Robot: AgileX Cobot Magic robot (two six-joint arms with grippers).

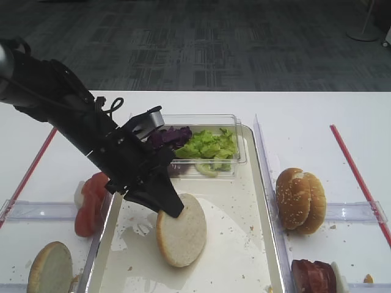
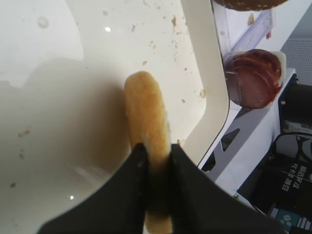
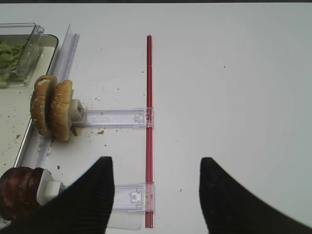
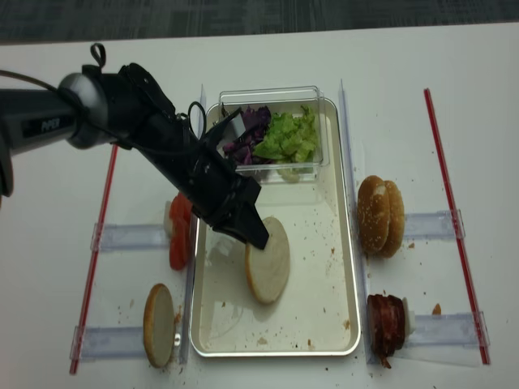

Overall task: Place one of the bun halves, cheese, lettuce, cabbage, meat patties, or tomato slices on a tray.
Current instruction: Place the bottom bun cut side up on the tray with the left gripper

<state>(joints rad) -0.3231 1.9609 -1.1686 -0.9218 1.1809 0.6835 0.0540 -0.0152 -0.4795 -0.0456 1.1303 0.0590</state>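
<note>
White table; left jaws (image 2: 155,161) clamped on bun half (image 2: 146,122) edge, over tray (image 1: 256,244).

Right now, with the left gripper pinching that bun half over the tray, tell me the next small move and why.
Probably lower slightly and open the jaws. The left gripper is shut on the round pale cream bun half, gripping its edge; the bun sits tilted over the large silver-rimmed rectangular tray, with bare crumb-speckled surface beneath it. Whether its lower edge already touches is unclear.
</note>
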